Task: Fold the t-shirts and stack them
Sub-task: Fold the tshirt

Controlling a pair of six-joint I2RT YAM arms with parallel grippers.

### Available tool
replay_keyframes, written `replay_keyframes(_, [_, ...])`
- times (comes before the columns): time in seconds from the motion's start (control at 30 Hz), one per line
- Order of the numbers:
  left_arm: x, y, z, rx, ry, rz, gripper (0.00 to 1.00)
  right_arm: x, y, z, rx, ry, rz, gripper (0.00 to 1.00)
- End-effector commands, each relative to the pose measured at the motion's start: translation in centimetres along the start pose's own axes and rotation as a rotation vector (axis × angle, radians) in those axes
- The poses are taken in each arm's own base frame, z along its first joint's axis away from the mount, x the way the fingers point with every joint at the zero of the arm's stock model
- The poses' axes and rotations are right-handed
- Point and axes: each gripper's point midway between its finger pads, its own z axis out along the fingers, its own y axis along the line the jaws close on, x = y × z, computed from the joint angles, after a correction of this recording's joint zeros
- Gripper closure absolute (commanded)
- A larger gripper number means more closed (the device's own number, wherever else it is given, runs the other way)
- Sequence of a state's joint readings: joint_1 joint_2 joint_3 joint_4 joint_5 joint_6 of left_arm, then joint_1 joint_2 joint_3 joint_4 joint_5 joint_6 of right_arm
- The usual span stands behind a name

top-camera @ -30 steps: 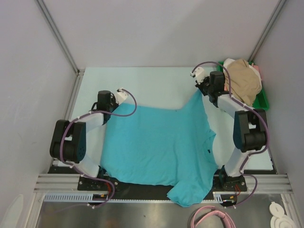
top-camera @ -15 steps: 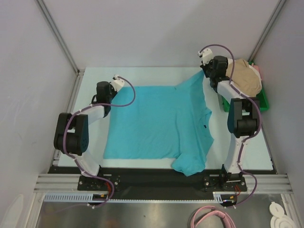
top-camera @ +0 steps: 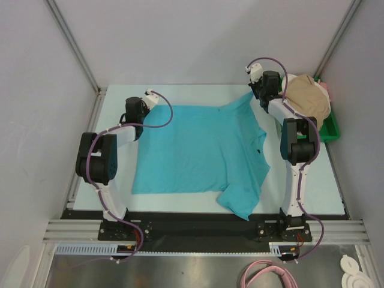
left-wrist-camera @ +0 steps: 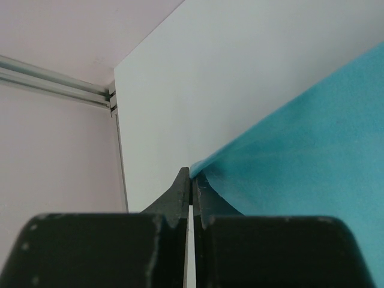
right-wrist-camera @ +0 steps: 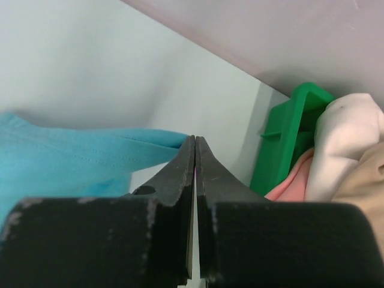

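The left tool is closed to a hairline, its tips nipping a corner of the teal shirt. The right tool is closed just as tight, with the shirt's stitched hem pinched between its tips. Both sit near the far edge of the worktop, the left toward the far left corner and the right toward the far right corner, with the shirt's far edge drawn between them. From there the shirt spreads flat over the middle, collar on the right side, and one sleeve reaches the near edge right of centre. Just beside the right tool, at the far right corner, the tray holds a bunched tan shirt.

The teal shirt looks light and limp, with no stiffness. It would likely sag and wrinkle wherever it is unsupported and slide easily on the smooth worktop. Hems and corners are the best holds, taken at two well-spaced points so the edge between them stays taut. A shallow pinch on thin cloth could slip free.
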State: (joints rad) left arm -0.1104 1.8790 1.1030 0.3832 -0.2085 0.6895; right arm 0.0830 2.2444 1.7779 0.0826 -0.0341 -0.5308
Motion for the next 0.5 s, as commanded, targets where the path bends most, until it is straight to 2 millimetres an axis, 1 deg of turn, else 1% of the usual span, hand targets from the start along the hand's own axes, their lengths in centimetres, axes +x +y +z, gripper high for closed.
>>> replay_keyframes(0.0, [-2.5, 3.1, -0.2, -0.075, -0.062, -0.019, 1.00, -3.3, -1.9, -2.0, 0.051, -0.077, 0.002, 1.00])
replay_keyframes(0.03, [-2.6, 2.9, -0.3, -0.064, -0.067, -0.022, 0.99, -3.7, -1.9, -2.6, 0.049, -0.089, 0.001, 1.00])
replay_keyframes(0.07, [-2.6, 2.8, -0.6, -0.053, -0.068, -0.031, 0.99, -2.7, -1.2, -3.0, 0.035, -0.076, 0.003, 1.00])
replay_keyframes(0.1, [-3.0, 2.6, -1.2, -0.035, -0.087, -0.037, 1.00, -4.4, -1.8, -4.4, 0.041, -0.115, 0.006, 1.00])
replay_keyframes(0.17, [-3.1, 2.4, -2.1, -0.018, -0.103, -0.039, 1.00, -4.5, -1.3, -5.6, 0.028, -0.122, 0.007, 1.00])
replay_keyframes(0.2, [-3.3, 2.5, -3.0, -0.009, -0.116, -0.042, 1.00, -3.5, -0.5, -6.3, 0.013, -0.103, 0.006, 1.00])
replay_keyframes(0.23, [-3.4, 2.4, -3.4, 0.001, -0.126, -0.044, 1.00, -4.6, -0.5, -7.6, 0.012, -0.125, 0.002, 1.00])
replay_keyframes(0.27, [-3.5, 2.2, -3.8, 0.013, -0.136, -0.046, 1.00, -4.9, -0.3, -8.3, 0.010, -0.133, 0.000, 1.00])
replay_keyframes(0.3, [-3.1, 1.7, -4.3, 0.027, -0.134, -0.047, 1.00, -3.5, 0.7, -8.8, -0.010, -0.107, 0.000, 1.00])
replay_keyframes(0.33, [-3.5, 2.1, -5.0, 0.022, -0.147, -0.050, 0.99, -4.6, 0.4, -10.0, -0.004, -0.133, 0.000, 1.00])
replay_keyframes(0.37, [-3.5, 1.9, -5.3, 0.035, -0.156, -0.046, 1.00, -4.5, 1.0, -10.5, -0.012, -0.130, 0.000, 1.00])
replay_keyframes(0.4, [-3.0, 1.4, -5.7, 0.050, -0.151, -0.041, 1.00, -4.4, 1.2, -11.0, -0.016, -0.128, 0.001, 1.00])
replay_keyframes(0.43, [-2.9, 1.2, -6.0, 0.057, -0.155, -0.034, 1.00, -3.6, 2.0, -11.4, -0.031, -0.112, 0.003, 1.00])
replay_keyframes(0.47, [-3.0, 1.2, -6.5, 0.061, -0.166, -0.031, 1.00, -4.0, 2.2, -12.2, -0.031, -0.120, 0.002, 1.00])
